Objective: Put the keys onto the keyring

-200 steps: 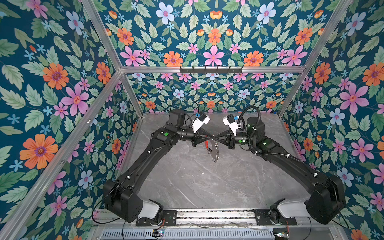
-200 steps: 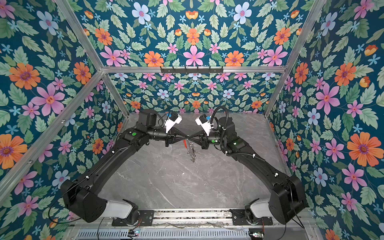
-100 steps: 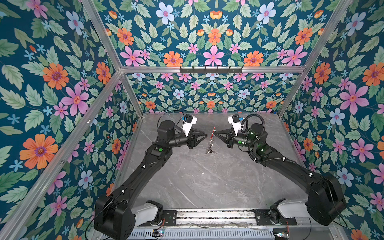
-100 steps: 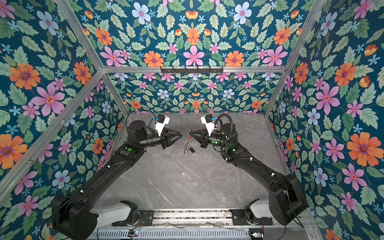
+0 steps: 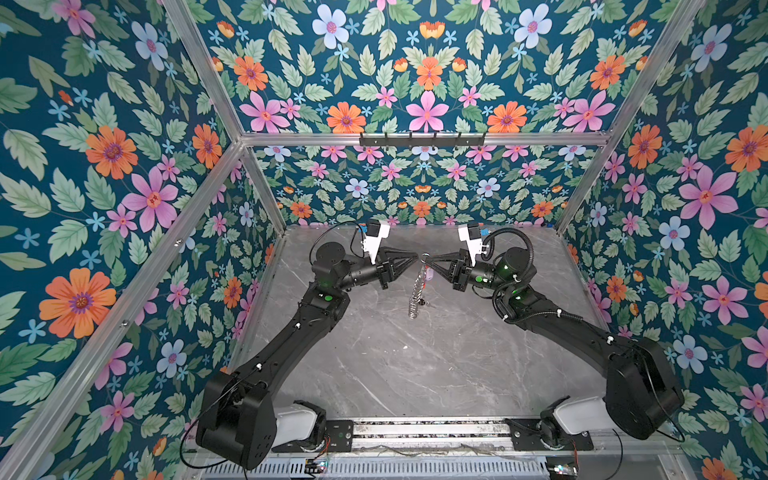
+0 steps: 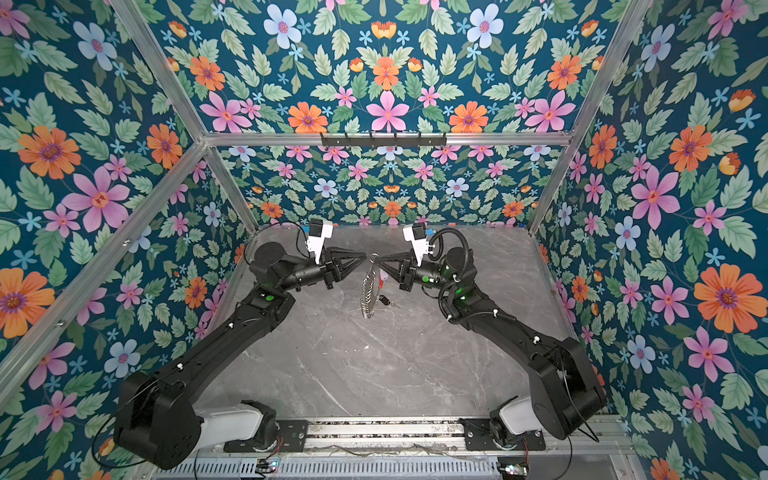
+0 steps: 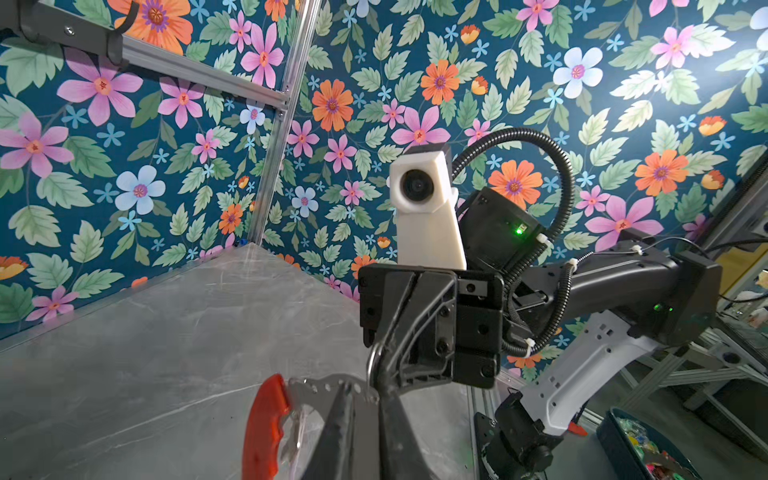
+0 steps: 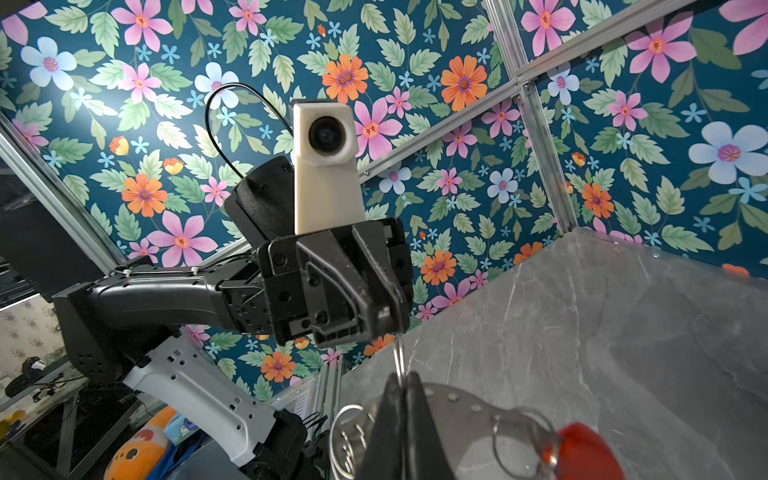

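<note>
Both arms meet in mid-air over the back of the table (image 5: 415, 374), tips almost nose to nose.

Keyring (image 5: 417, 286): hangs between the tips, clear of the table, edge-on in both top views. Silver rings (image 6: 366, 299) are bunched along its lower run. The red section (image 7: 266, 428) shows in the left wrist view, low beside the left fingers.

Right gripper (image 5: 429, 261): clamped on the thin wire at the top of the keyring. The right wrist view shows its fingers (image 8: 422, 432) pressed together with the wire coming out between them.

Left gripper (image 5: 415, 257): narrow, tips drawn close, at the same wire and just beside the right tips. Pinching it or only touching it, cannot tell.

Lilac tag (image 5: 430, 273): up in the air, just under the right gripper, against the keyring. Looks to hang from it. Whether it is truly threaded on the hoop is too small to tell.

Black tag (image 6: 384, 300): apart from the hoop, apparently lying on the table just beside the hanging rings in a top view. Not on.

Judgement: half done at best, with one tag probably on and one left.

Remaining:
- Check that the lilac tag is seated.
- Free one gripper and fetch the black tag from the table.
- Find the hoop's opening and feed the tag's tiny ring on.

Risk: the hoop may swing once only one gripper carries it.
</note>
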Action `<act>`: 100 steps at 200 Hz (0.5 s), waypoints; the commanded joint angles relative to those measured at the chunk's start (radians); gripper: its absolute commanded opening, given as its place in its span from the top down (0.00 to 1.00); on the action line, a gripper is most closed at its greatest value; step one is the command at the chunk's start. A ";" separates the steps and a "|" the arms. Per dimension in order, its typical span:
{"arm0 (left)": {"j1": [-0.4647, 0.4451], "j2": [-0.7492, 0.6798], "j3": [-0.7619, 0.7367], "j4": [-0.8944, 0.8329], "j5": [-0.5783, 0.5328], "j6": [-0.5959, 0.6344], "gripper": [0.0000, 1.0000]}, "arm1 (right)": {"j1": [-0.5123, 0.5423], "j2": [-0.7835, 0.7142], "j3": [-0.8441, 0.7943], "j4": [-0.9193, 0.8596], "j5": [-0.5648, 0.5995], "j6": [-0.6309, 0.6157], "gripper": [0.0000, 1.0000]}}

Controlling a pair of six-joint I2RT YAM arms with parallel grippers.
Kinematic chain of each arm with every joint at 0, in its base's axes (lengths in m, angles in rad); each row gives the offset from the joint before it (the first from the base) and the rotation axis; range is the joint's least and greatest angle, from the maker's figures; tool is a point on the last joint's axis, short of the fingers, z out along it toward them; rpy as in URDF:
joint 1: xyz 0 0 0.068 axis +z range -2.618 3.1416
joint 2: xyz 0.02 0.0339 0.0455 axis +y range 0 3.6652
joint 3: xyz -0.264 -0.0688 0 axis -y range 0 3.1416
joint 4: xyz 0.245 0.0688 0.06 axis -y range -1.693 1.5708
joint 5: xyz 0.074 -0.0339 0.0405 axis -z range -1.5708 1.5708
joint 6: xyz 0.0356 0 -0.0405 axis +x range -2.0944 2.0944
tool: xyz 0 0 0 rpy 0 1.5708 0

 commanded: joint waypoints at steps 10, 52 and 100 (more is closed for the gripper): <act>0.000 0.012 0.001 0.099 0.026 -0.057 0.81 | 0.002 -0.001 0.014 0.109 -0.018 0.043 1.00; -0.003 0.033 -0.022 0.259 0.056 -0.166 0.83 | 0.007 0.008 0.022 0.136 -0.010 0.062 1.00; -0.013 0.025 -0.053 0.322 0.041 -0.193 0.75 | 0.012 0.031 0.025 0.224 0.023 0.117 1.00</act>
